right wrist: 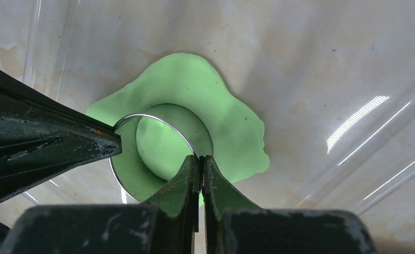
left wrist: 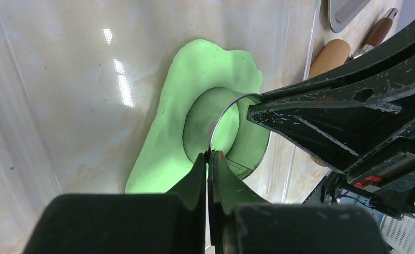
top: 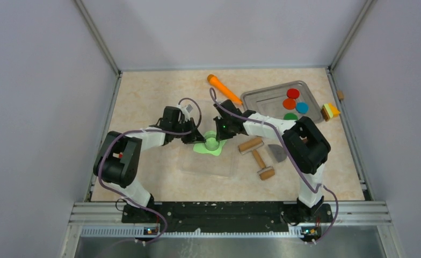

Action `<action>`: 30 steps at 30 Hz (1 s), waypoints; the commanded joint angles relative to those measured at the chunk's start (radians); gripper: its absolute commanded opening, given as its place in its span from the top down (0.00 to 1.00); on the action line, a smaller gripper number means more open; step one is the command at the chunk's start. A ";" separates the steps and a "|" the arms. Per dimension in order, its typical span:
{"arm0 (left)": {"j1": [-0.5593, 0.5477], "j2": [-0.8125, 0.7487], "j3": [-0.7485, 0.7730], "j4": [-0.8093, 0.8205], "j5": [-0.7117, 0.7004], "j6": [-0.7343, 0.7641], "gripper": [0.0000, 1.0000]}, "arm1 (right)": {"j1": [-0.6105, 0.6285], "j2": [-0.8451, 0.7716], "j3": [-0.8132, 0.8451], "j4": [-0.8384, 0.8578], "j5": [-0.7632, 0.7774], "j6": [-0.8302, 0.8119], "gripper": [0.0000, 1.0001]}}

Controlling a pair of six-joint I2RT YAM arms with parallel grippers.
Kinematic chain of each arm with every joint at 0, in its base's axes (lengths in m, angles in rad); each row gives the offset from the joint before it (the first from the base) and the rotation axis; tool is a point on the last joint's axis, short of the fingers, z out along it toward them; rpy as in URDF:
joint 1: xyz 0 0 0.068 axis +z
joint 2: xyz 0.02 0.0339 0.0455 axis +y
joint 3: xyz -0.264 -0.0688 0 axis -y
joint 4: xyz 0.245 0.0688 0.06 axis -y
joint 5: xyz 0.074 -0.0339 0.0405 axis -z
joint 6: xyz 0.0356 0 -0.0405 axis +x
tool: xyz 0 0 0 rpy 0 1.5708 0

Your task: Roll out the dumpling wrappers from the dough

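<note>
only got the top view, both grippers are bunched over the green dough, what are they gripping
Observer: A thin metal ring cutter standing on the dough. The left gripper and right gripper are each shut on its rim.
Operator: anything inside the ring
Observer: Light green dough covers its floor. Whether that piece is cut free, I cannot tell.
</note>
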 commanded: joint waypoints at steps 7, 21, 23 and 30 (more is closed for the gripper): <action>-0.048 0.062 -0.074 -0.107 -0.133 0.062 1.00 | -0.024 0.081 -0.012 -0.082 -0.057 -0.063 1.00; -0.059 0.075 -0.006 -0.210 -0.119 0.149 1.00 | -0.040 0.139 0.112 -0.128 -0.076 -0.140 1.00; -0.042 0.076 0.018 -0.210 -0.148 0.171 1.00 | -0.036 0.102 0.062 -0.126 -0.076 -0.110 1.00; -0.044 0.043 -0.004 -0.165 -0.186 0.264 1.00 | 0.007 0.018 -0.060 -0.068 -0.035 -0.120 1.00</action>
